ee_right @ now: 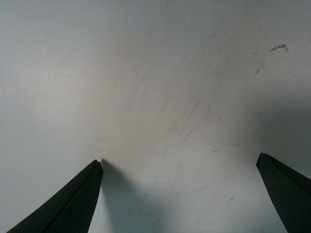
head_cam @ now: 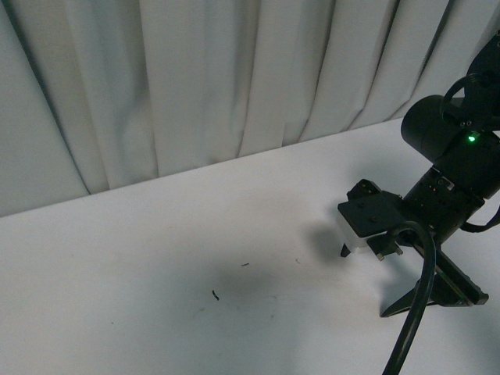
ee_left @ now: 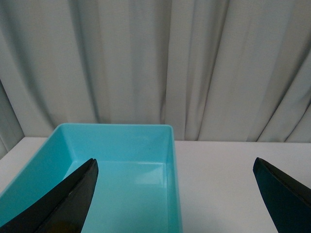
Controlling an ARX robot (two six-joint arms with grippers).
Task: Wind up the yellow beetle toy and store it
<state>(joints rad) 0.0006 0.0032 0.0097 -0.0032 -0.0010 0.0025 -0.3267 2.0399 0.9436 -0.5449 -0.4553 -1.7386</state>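
The yellow beetle toy is not visible in any of the three views, and this is the main danger. The right arm (head_cam: 453, 180) hangs low over the white worktop (head_cam: 156, 258), and its wrist view shows the right jaws spread wide with only bare, scratched surface between them. If they close here, they catch nothing. Their tips look very near to the surface, so a further descent could, I think, scrape it.

The left jaws are also spread wide and hold nothing. They face a turquoise box (ee_left: 116, 143), which is empty and stands on the worktop before the grey curtain (ee_left: 194, 63). This box is probably the place for storing, but the front view does not show it, so I cannot tell how far it is from the right arm. A carry toward it could go wrong for this reason.

The few small dark marks (head_cam: 215, 294) on the worktop are only dirt, and taking one for a target would waste a grasp
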